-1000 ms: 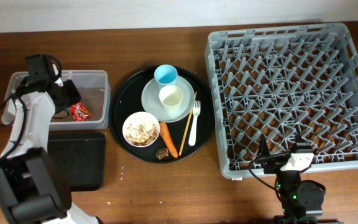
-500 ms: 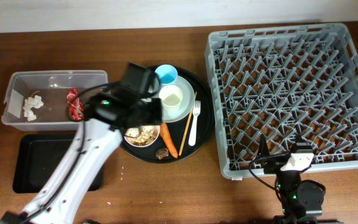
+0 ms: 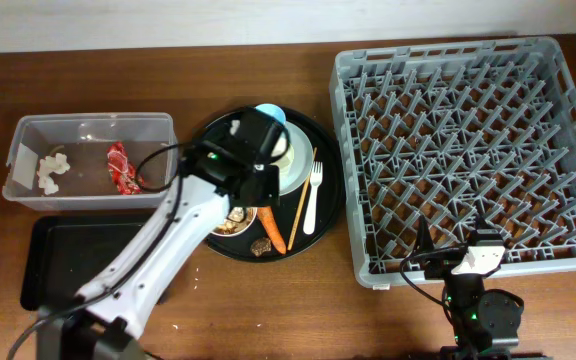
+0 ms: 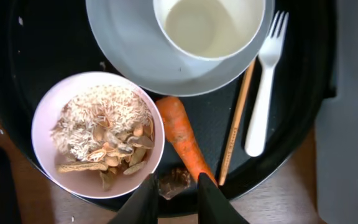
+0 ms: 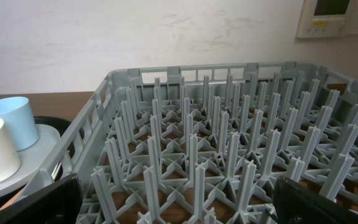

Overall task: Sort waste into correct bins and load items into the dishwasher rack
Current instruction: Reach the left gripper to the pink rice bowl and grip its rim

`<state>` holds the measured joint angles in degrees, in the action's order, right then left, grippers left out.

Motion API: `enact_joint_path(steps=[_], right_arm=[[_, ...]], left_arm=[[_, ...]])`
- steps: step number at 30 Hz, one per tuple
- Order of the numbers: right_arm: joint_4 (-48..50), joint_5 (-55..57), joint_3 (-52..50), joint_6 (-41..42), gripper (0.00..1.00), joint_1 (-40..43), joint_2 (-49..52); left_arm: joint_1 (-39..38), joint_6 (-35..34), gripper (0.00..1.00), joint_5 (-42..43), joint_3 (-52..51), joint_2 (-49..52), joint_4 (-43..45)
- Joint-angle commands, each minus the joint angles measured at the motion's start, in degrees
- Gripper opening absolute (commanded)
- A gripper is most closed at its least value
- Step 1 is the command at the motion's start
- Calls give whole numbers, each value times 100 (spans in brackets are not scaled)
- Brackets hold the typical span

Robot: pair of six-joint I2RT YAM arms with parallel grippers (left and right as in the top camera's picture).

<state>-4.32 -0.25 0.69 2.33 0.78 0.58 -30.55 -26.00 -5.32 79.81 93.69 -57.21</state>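
Note:
My left gripper (image 3: pixel 252 180) hovers nearly closed over the round tray. In the left wrist view its fingertips (image 4: pixel 146 200) flank the small brown food lump (image 4: pixel 174 180), with the gripper (image 4: pixel 176 194) above it. The orange carrot (image 4: pixel 185 138) lies just right of the lump. The white-pink bowl (image 4: pixel 98 134) holds rice-like scraps. The grey plate (image 4: pixel 129 59) carries the cream cup (image 4: pixel 207 28). The fork (image 4: pixel 263 93) and chopsticks (image 4: pixel 235 127) lie to the right. The blue cup (image 3: pixel 268 111) is partly hidden. The red wrapper (image 3: pixel 120 167) and tissue (image 3: pixel 50 170) lie in the clear tub (image 3: pixel 158 130). My right gripper (image 5: pixel 176 199) is wide open and empty at the rack (image 3: pixel 468 150).
The shallow black tray (image 3: pixel 68 265) sits in front of the clear tub, partly under my left arm. The round black tray (image 3: pixel 333 185) lies between the tub and the rack. The rack (image 5: pixel 197 124) holds nothing that shows. The rack's front edge is close to my right gripper.
My left arm has swung right from the clear tub to over the round tray. The red wrapper stays in the tub. The right arm has not moved.

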Motion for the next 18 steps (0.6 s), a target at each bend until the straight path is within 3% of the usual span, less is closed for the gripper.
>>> enact_joint_path(steps=[1,8,18], right_arm=[[-24,48,-37,-39,99,42,-39],[-24,48,-37,-39,99,42,-39],[-24,48,-37,-39,99,42,-39]], left_arm=[[-81,-70,22,-415,-17,409,11],[-81,-164,22,-629,-17,1458,409],[-81,-164,22,-802,-184,1626,472]])
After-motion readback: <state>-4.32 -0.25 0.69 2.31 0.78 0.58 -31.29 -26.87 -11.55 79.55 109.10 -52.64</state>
